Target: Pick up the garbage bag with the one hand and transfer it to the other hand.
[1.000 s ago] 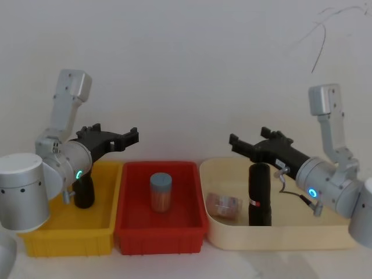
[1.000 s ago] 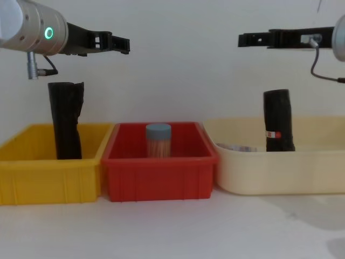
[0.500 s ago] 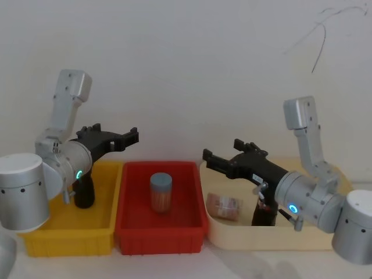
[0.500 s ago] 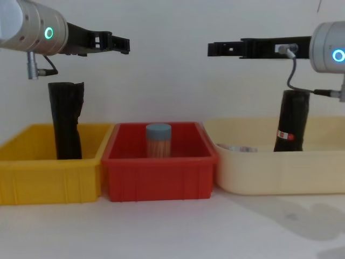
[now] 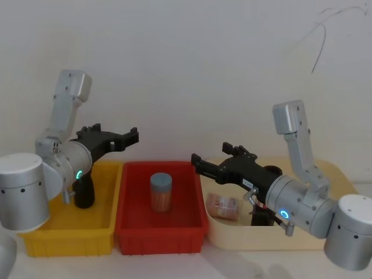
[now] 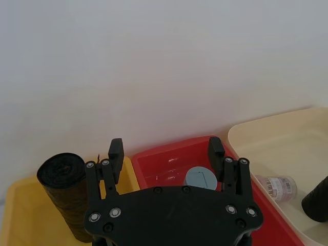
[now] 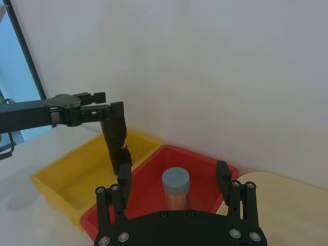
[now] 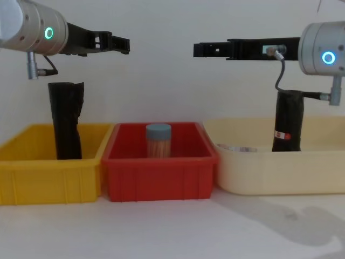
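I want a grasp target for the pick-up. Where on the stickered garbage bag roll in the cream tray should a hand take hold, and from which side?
Grip the garbage bag on its upper half, above the red-and-white sticker. It stands nearly upright, well above the cream tray wall, so a level approach from the side should work best, fingers closing across the round body. The right hand is open, nearby, higher.

— What's on the left?
— The left gripper (image 5: 132, 137), fingers spread, held above the yellow bin (image 5: 99, 231), with a black roll (image 5: 85, 192) standing in it behind the arm

— And the right?
— The right gripper (image 5: 196, 162), fingers apart, reaches left over the cream tray (image 5: 232, 239). The garbage bag (image 5: 260, 217) stands there, mostly hidden by the arm, near a small jar (image 5: 224, 206)

— The middle?
— A red bin (image 5: 161, 237) holding a capped jar (image 5: 161, 192)
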